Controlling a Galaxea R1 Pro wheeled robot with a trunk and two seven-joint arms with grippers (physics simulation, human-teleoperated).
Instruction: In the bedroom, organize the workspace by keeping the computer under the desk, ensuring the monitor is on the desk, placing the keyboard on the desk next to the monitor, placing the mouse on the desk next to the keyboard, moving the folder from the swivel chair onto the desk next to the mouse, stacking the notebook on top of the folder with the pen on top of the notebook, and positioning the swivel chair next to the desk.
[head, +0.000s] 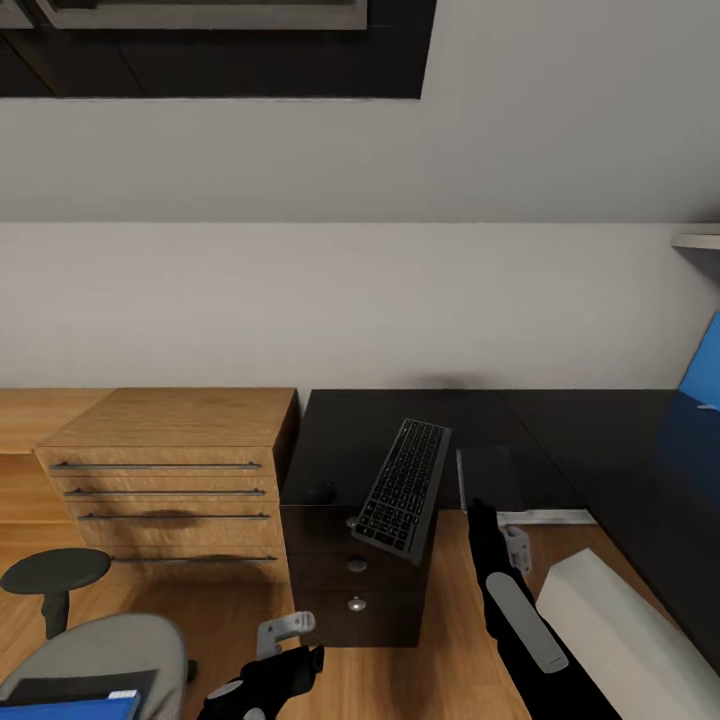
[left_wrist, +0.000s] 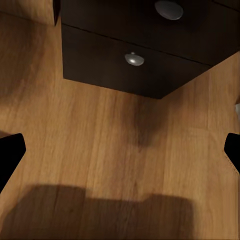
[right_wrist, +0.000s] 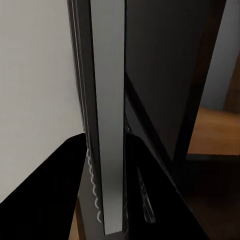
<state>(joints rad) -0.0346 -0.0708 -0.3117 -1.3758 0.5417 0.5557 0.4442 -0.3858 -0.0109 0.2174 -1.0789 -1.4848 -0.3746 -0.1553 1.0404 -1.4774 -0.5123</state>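
The right gripper (right_wrist: 107, 200) is clamped on the slim black notebook (head: 404, 487), beside the keyboard on the black desk (head: 340, 440), while the left gripper (left_wrist: 120, 150) hangs spread over the wooden floor (left_wrist: 100, 150)

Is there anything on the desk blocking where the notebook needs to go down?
Nothing visible does. The right end effector holds the notebook to the right of the keyboard, which lies on the drawer unit. The black top beneath and behind it looks bare; a small dark lump sits off toward the dresser.
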